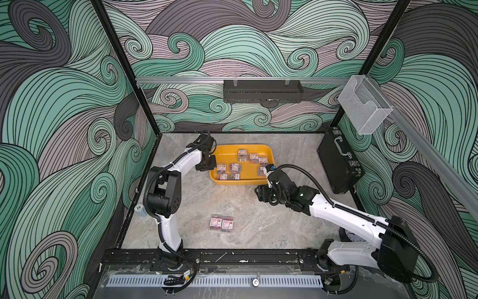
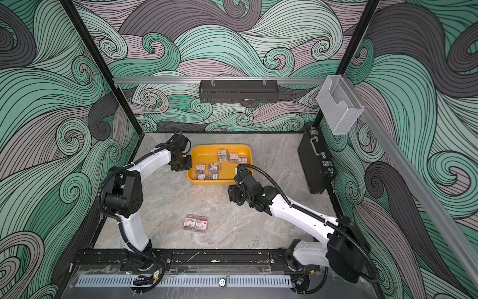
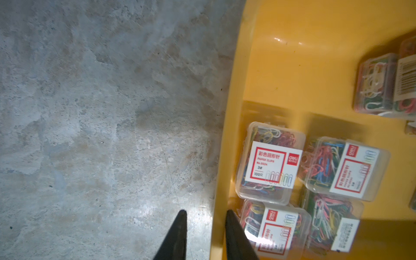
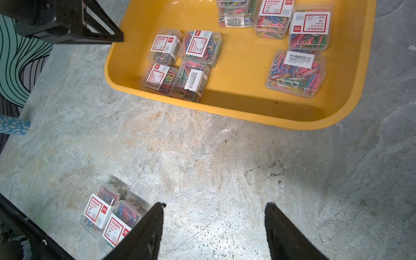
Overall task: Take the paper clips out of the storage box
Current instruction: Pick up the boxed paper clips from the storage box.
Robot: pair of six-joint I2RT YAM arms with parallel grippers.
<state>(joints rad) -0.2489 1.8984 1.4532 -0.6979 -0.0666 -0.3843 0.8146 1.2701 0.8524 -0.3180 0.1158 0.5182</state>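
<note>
The yellow storage box (image 1: 241, 182) (image 2: 218, 182) lies at the back middle of the table. Several clear boxes of paper clips (image 1: 242, 154) (image 4: 295, 74) lie in it. Two more paper clip boxes (image 1: 221, 223) (image 4: 105, 216) sit side by side on the table near the front. My left gripper (image 1: 210, 166) (image 3: 206, 212) straddles the tray's left rim (image 3: 226, 139): one finger over the table, the other inside beside a paper clip box (image 3: 274, 234), with a narrow gap and nothing pinched. My right gripper (image 1: 257, 193) (image 4: 216, 206) hangs open over bare table just in front of the tray.
A black briefcase (image 1: 338, 165) leans at the right wall. A clear bin (image 1: 362, 106) hangs on the right rail and a black rack (image 1: 262, 90) on the back wall. Bare table lies between the tray and the two boxes in front.
</note>
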